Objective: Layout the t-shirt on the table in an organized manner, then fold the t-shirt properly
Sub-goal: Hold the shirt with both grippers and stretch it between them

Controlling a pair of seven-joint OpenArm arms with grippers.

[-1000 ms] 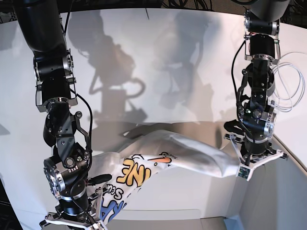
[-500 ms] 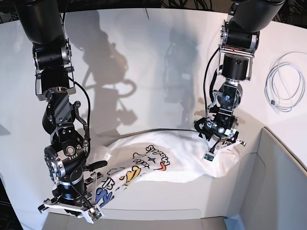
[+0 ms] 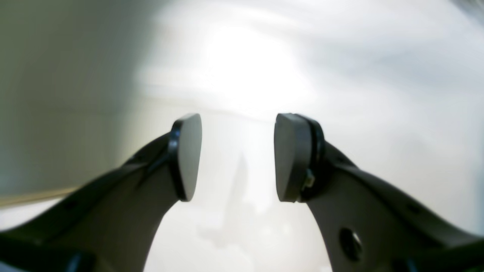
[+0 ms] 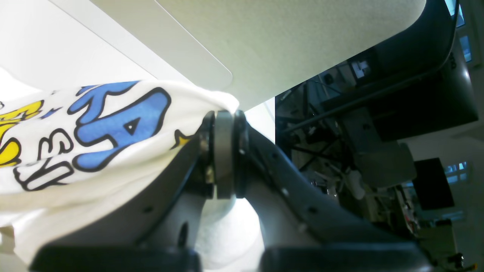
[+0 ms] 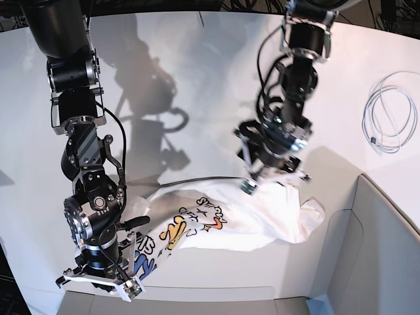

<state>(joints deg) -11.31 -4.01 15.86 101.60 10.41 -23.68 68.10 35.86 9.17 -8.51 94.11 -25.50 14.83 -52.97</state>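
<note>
Soft white cotton t-shirt [image 5: 252, 220] lying crumpled and elongated on the smooth matte white table [image 5: 197, 79], near the table's front edge; the cloth forms rounded folds and a loose bunched end at the base view's right, while the printed face, with glossy cartoon lettering in yellow, orange and blue outlined in black, turns upward toward that view's left. Right gripper [image 4: 223, 155], seen in the base view at lower left [image 5: 105, 282]: its two dark, curved fingers are pressed together on a pinch of the shirt's printed fabric, the flat grey disc-shaped pads [image 4: 224, 151] meeting face to face with the cloth drawn taut over them; a large blue letter with a small triangular counter lies just beside the pinch. Left gripper [image 3: 237, 156], seen in the base view above the shirt's upper edge [image 5: 272, 177]: its fingers stand well apart, the flat rounded grey pads [image 3: 189, 155] facing one another across a bare gap, with nothing between them; the background in the wrist view is blurred white. A thin white cable [image 5: 390, 118] lies coiled in loose loops on the table at the base view's far right, well apart from the shirt. A grey angular bin [image 5: 374, 262] with flat matte walls adjoins the table's front right corner.
</note>
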